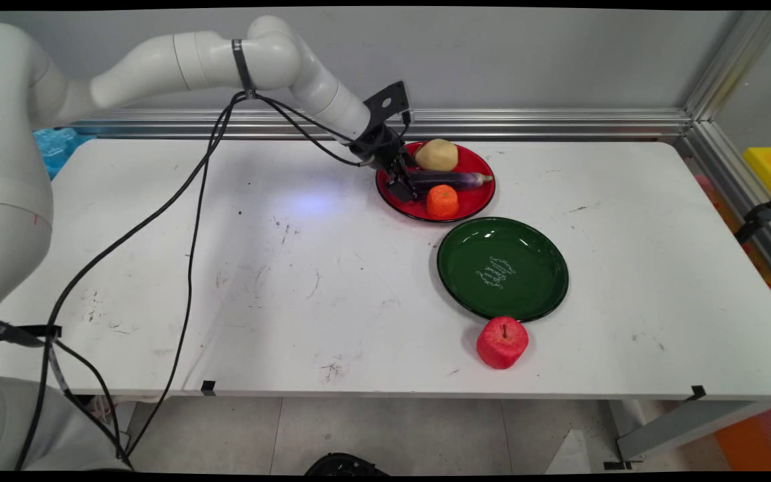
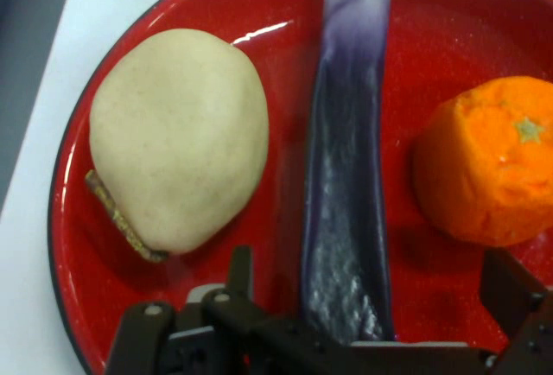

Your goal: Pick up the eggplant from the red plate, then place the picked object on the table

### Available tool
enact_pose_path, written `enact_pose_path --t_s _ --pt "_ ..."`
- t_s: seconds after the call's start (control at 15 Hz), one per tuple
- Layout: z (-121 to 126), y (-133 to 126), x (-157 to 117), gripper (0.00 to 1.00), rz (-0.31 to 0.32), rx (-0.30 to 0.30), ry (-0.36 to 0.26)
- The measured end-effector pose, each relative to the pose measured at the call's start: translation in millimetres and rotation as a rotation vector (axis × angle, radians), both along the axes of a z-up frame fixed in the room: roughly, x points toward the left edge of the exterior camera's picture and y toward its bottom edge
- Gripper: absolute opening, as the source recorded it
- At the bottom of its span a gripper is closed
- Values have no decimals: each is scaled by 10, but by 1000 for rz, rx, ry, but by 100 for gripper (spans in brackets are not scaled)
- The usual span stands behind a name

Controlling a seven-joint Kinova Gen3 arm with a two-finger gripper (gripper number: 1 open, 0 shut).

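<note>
Eggplant (image 2: 346, 193) on the red plate (image 1: 476, 201), far side of the table (image 1: 225, 268).
My claw (image 1: 404, 186) is spread open astride its dark left end, one finger (image 2: 235, 276) each side, neither clearly touching. On this plate a pale pear (image 1: 436, 154) lies far of it and an orange (image 1: 442, 201) near; nearer still sit a green plate (image 1: 502, 269) and an apple (image 1: 502, 342).

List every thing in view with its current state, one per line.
gripper: open, fingers either side of the eggplant's near end, down at the red plate
eggplant: lying flat on the red plate, between pear and orange
pear: on its side on the red plate
orange: on the red plate, stem end up
red plate: holds three items
green plate: empty
apple: upright on the table, beside the green plate
</note>
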State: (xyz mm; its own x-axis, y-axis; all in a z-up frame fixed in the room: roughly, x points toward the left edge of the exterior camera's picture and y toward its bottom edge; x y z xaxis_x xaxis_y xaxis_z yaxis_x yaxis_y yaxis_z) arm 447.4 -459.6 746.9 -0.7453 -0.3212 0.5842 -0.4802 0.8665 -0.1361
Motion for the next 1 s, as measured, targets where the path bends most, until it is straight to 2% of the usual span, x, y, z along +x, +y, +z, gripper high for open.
enact_pose_path --t_s 0.07,0.13,0.67,1.0 --pt "-13 -12 -1 100 1 0 3" --pt "-20 -18 0 0 2 -1 5" --pt "-66 -74 -8 0 4 0 10" --pt "-6 -68 -33 0 6 -6 8"
